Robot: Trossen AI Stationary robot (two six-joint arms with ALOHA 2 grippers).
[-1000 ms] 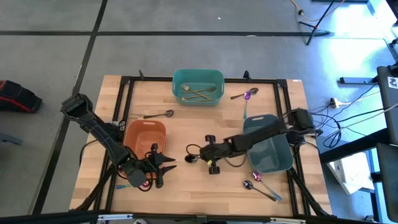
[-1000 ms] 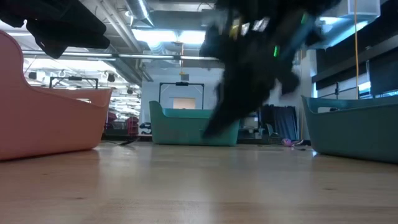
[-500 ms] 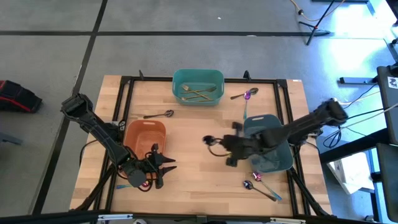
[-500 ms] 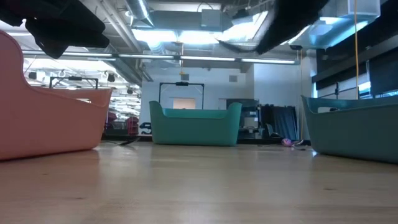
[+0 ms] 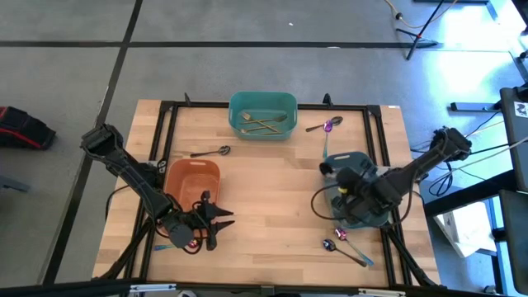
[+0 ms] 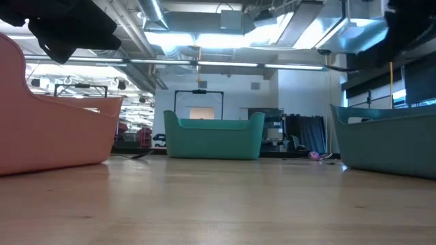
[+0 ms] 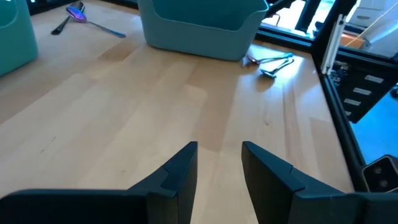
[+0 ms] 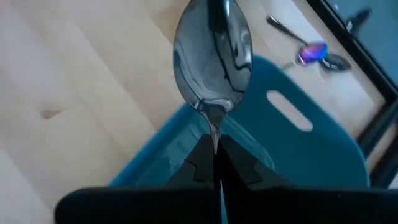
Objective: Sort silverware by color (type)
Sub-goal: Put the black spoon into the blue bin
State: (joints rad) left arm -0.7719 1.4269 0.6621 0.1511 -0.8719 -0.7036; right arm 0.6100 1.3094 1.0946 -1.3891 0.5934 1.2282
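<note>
Since a second ago, I am swinging my right gripper (image 8: 216,163) away from the middle of the table, and it is now hanging over the grey-blue bin (image 5: 369,210). Its fingers (image 8: 200,163) are pinching the handle of a dark silver spoon (image 8: 213,56), whose bowl is sticking out straight ahead of the fingertips, above the bin's rim and its handle slot. Beyond the spoon, past the bin's far wall, a purple-blue piece (image 8: 312,53) and a dark one are lying together on the wood.

My left gripper (image 7: 219,167) is waiting well above the table just beside the orange bin (image 5: 191,178), its fingers (image 7: 180,172) standing apart with nothing between them. Ahead of those fingers the same grey-blue bin is standing, and just beside it, toward the table edge, two more pieces (image 7: 271,62) are lying close together. Farther off, three gold pieces (image 5: 262,124) are lying in the teal bin (image 5: 262,102), and one dark spoon (image 5: 211,152) is lying between the teal and orange bins.
</note>
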